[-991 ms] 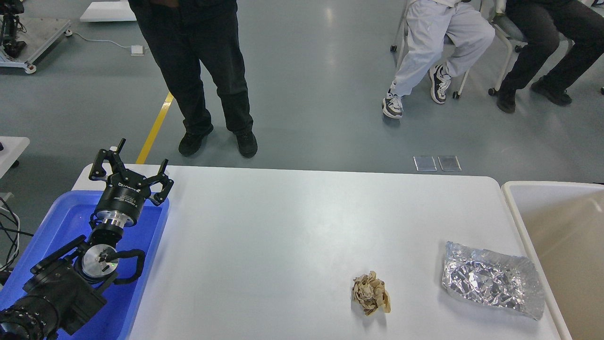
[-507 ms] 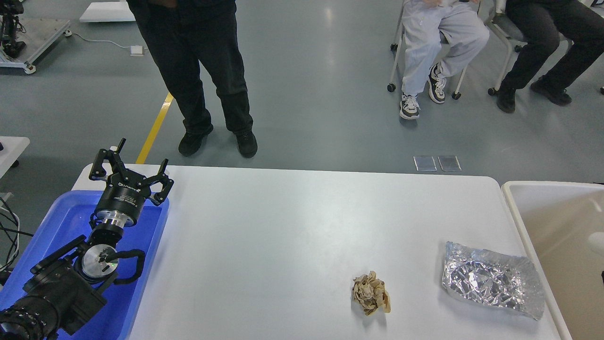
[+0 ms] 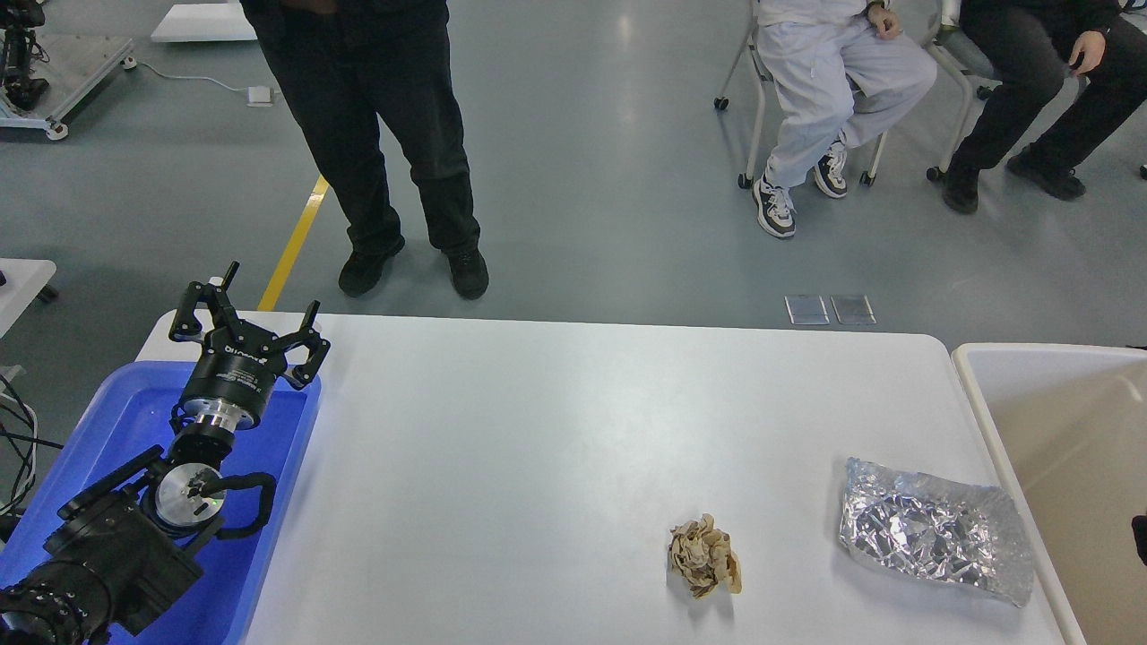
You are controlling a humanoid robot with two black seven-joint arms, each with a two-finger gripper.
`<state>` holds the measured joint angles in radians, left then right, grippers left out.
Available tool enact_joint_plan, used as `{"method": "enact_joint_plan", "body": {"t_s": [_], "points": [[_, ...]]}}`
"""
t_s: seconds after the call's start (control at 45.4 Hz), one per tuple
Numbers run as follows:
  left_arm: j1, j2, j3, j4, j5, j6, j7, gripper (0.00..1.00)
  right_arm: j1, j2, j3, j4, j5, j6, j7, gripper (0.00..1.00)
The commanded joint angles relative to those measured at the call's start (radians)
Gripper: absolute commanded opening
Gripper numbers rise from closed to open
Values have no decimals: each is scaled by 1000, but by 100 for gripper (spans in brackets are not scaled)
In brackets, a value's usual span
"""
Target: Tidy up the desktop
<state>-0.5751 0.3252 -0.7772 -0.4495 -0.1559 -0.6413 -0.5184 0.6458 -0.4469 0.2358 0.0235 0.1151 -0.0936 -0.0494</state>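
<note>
The white desktop [image 3: 538, 430] holds a crumpled brown paper ball [image 3: 705, 556] at the front right of centre. A crumpled sheet of silver foil [image 3: 932, 528] lies near its right edge. My left gripper [image 3: 271, 291] is open and empty. It hovers over the far right corner of the blue tray [image 3: 125, 421], at the desktop's far left, well away from both scraps. Of my right arm only a small dark sliver [image 3: 1140, 537] shows at the right edge, and its fingers are out of view.
A beige white-rimmed bin [image 3: 972, 394] stands against the desktop's right side. A person in black [image 3: 385, 134] stands just beyond the far edge. Two people sit on chairs [image 3: 824, 81] at the back right. A yellow floor line [image 3: 296, 242] runs at the back left.
My left arm has not moved. At the right edge a pale blur over the bin is gone and a dark sliver now shows lower. The seated person in white shifted their legs.
</note>
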Motion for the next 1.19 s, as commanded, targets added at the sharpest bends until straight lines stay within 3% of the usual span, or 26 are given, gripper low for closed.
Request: {"method": "enact_joint_plan", "body": {"t_s": [0.0, 0.242, 0.396, 0.793, 0.947, 1.167], "points": [[1, 0, 0, 0, 1, 0, 0, 100, 54, 1, 10, 1, 2, -1, 0, 100], [1, 0, 0, 0, -1, 0, 0, 100, 186, 13, 230, 15, 12, 14, -1, 100], [0, 0, 1, 0, -1, 0, 0, 100, 273, 37, 258, 61, 12, 38, -1, 100], [1, 0, 1, 0, -1, 0, 0, 100, 331, 48, 520, 421, 17, 242, -1, 100], [1, 0, 1, 0, -1, 0, 0, 100, 328, 119, 551, 513, 17, 265, -1, 100], [1, 0, 1, 0, -1, 0, 0, 100, 308, 269, 563, 533, 17, 267, -1, 100]]}}
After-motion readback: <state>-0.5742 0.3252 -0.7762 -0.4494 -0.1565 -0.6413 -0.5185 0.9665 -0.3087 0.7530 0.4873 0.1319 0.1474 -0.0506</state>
